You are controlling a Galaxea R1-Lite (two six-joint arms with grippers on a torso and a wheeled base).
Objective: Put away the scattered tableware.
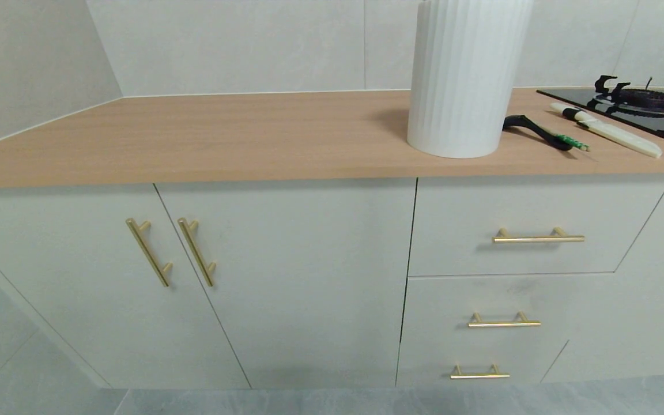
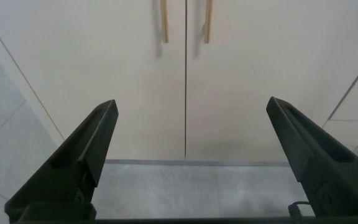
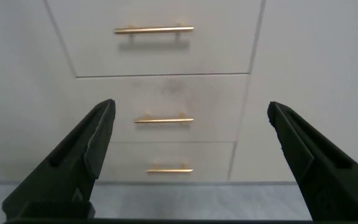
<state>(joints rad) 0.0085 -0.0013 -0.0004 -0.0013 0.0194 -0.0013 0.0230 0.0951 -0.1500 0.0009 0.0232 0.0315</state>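
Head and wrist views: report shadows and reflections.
Head view: the white vase throws a soft shadow leftward on the countertop; the hob mirrors its burner grate. Left wrist view: faint shadows by the door handles. Right wrist view: soft shadow under the top drawer handle.

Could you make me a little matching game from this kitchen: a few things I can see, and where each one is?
Things: 1 white ribbed holder; 2 white knife; 3 black-handled tool; 4 top drawer handle.
Places: A beside the stove; B on the cabinet front; C standing upright on the counter; D lying between holder and knife.
Pairs: 1-C; 2-A; 3-D; 4-B.
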